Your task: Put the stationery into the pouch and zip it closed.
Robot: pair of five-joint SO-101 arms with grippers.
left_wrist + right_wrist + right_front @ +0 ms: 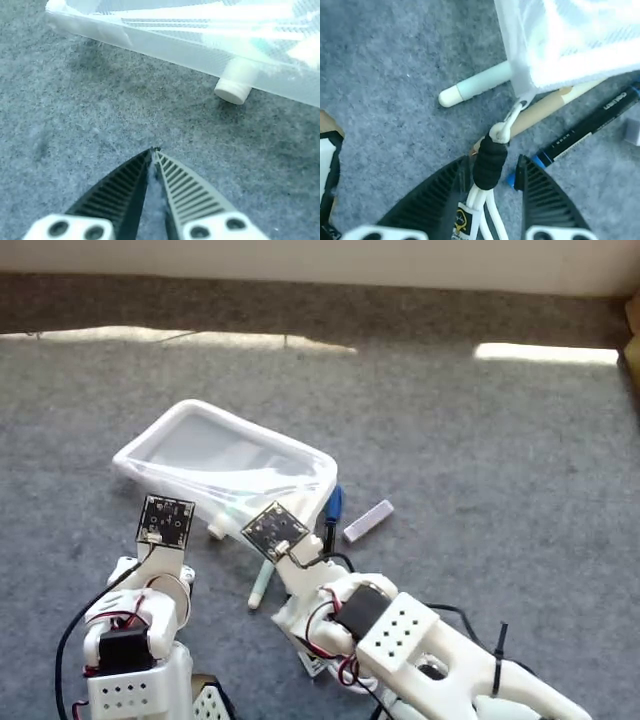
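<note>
A translucent white mesh pouch (225, 455) lies flat on the grey carpet. In the right wrist view my right gripper (492, 170) is part open around the black zipper pull (490, 157), whose white cord runs taut to the pouch corner (520, 97). Beside that corner lie a pale green pen (477, 87), a wooden pencil (550, 107), a black and blue pen (590, 127) and a lavender eraser (368, 521). My left gripper (154, 151) is shut on nothing, low over the carpet, a little short of the pouch's near edge (165, 47). A white cylindrical end (235, 87) pokes out under that edge.
Grey carpet (480, 440) spreads around the pouch, with free room to the right and behind it. The two arms' bases (130, 660) sit well apart at the front edge. A strip of sunlight (545, 353) crosses the far floor.
</note>
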